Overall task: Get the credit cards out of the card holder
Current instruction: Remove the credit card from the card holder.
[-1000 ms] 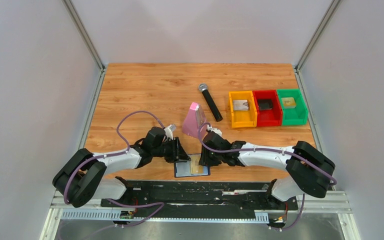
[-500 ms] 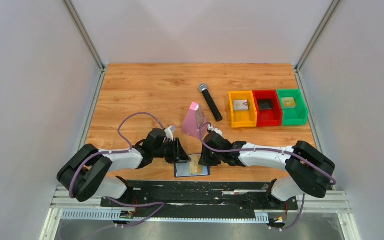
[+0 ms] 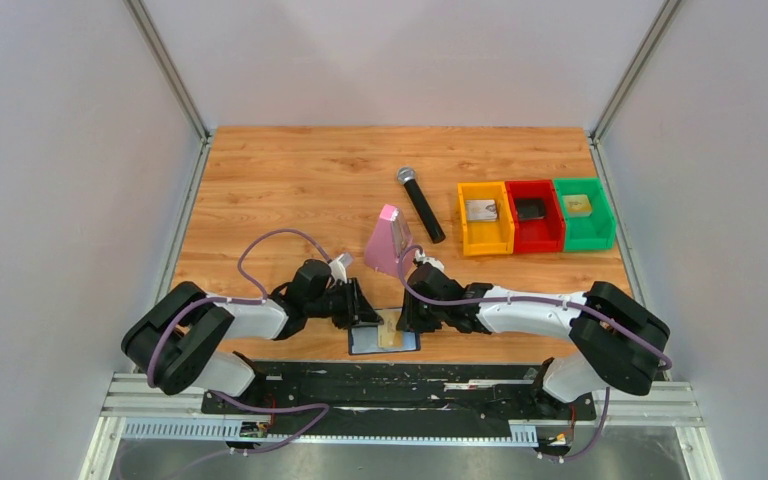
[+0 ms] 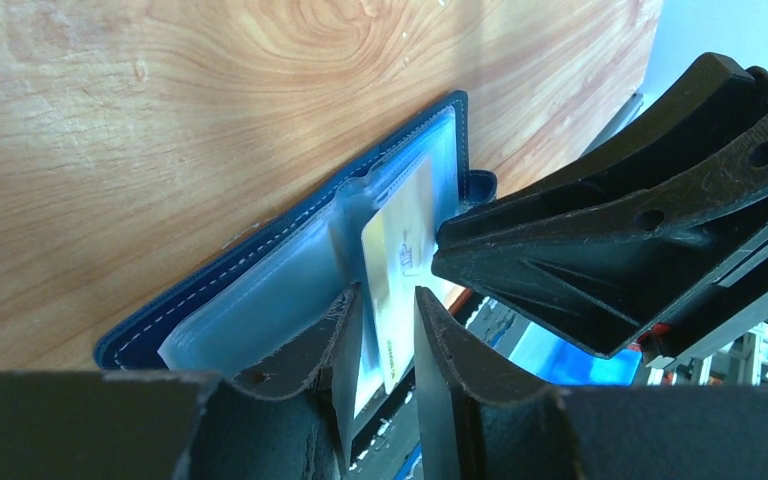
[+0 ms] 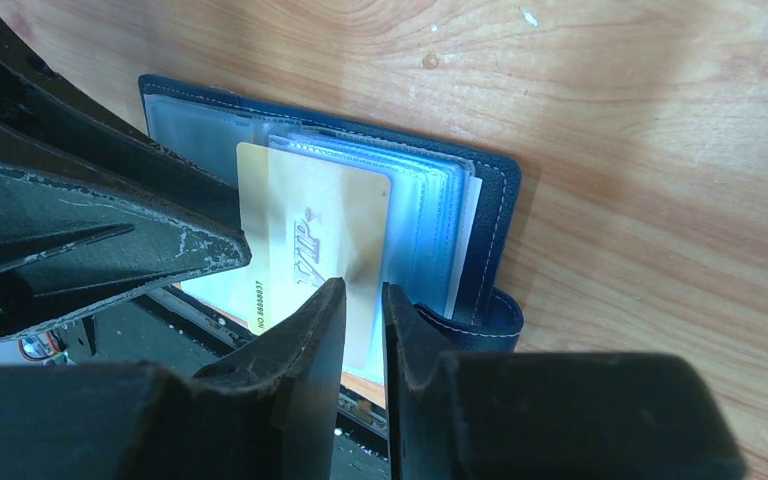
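An open navy card holder (image 3: 366,343) lies flat at the near edge of the wooden table (image 3: 300,180), between two robot arms, with a tan-gold credit card (image 5: 310,225) sticking out of its pale slotted inside. The left gripper (image 4: 388,296) and the right gripper (image 5: 362,288) meet over it from opposite sides. Each has its fingers narrowly parted with the card's edge in the gap; whether either actually pinches the card cannot be told.
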